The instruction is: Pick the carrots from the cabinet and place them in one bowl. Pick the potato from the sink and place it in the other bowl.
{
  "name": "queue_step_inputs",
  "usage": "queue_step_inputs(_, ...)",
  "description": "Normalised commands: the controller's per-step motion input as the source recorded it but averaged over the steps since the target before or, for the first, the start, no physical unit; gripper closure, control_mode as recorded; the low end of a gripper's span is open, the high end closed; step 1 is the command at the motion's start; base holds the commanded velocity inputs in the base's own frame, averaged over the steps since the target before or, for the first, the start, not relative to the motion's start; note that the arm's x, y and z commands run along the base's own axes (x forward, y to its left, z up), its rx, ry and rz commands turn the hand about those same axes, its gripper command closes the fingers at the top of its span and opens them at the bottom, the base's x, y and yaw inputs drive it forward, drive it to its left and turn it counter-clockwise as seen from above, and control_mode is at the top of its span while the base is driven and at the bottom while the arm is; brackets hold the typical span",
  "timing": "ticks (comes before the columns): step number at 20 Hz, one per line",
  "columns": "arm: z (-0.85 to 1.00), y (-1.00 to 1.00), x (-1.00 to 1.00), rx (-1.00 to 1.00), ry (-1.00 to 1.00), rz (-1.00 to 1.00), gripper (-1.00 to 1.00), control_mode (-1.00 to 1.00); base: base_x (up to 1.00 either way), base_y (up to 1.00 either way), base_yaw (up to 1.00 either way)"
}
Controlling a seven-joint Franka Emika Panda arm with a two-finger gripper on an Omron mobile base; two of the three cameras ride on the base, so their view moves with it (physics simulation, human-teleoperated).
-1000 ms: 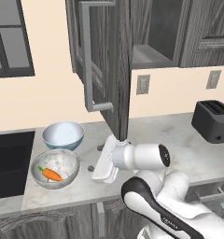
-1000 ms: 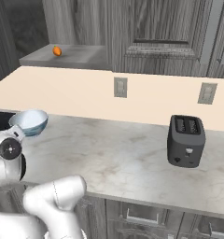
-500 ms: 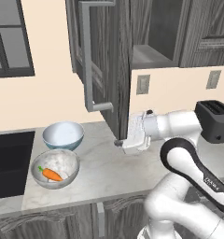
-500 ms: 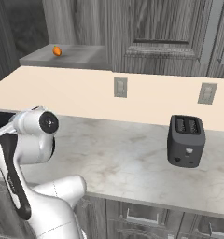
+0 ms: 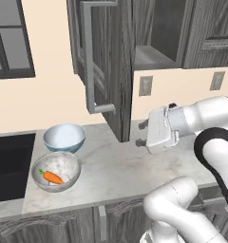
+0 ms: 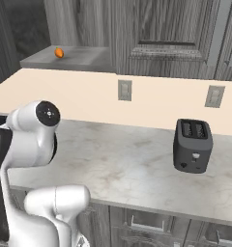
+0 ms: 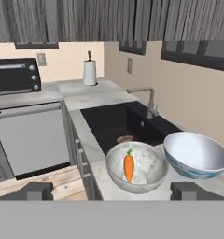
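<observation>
One carrot [image 5: 52, 177] lies in the mottled grey bowl [image 5: 68, 163], also in the hand view as carrot [image 7: 128, 166] in bowl [image 7: 149, 176]. Another carrot [image 6: 59, 52] lies on the shelf of the cabinet [image 6: 84, 57], whose door [image 5: 106, 57] stands open. The smooth pale bowl [image 5: 63, 136] sits empty behind the mottled one, to its right in the hand view [image 7: 196, 155]. The potato [image 7: 125, 138] rests in the black sink [image 7: 114, 122]. My gripper [image 5: 142, 134] hangs open and empty above the counter, right of the door's lower edge and well right of both bowls.
A black toaster [image 6: 193, 144] stands on the counter to the right. The open cabinet door's edge and bar handle [image 5: 90, 61] hang close to the hand. Beyond the sink are a faucet [image 7: 151, 102], a paper towel roll [image 7: 89, 72] and a dark oven [image 7: 13, 74].
The arm has swung up and to the right, from low beside the bowls to a spot just right of the cabinet door. The jaws stayed open and empty.
</observation>
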Motion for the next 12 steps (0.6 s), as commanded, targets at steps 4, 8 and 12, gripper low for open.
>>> queue_step_inputs(4,0.17,-0.05,-0.72,0.00,0.00,-0.07,-1.00,-1.00,0.00,0.00,0.00)
queue_step_inputs(8,0.23,-0.08,-0.44,0.00,0.00,-0.15,-1.00,-1.00,0.00,0.00,0.00)
queue_step_inputs(12,0.22,-0.04,-0.25,0.00,0.00,-0.23,-1.00,-1.00,0.00,0.00,0.00)
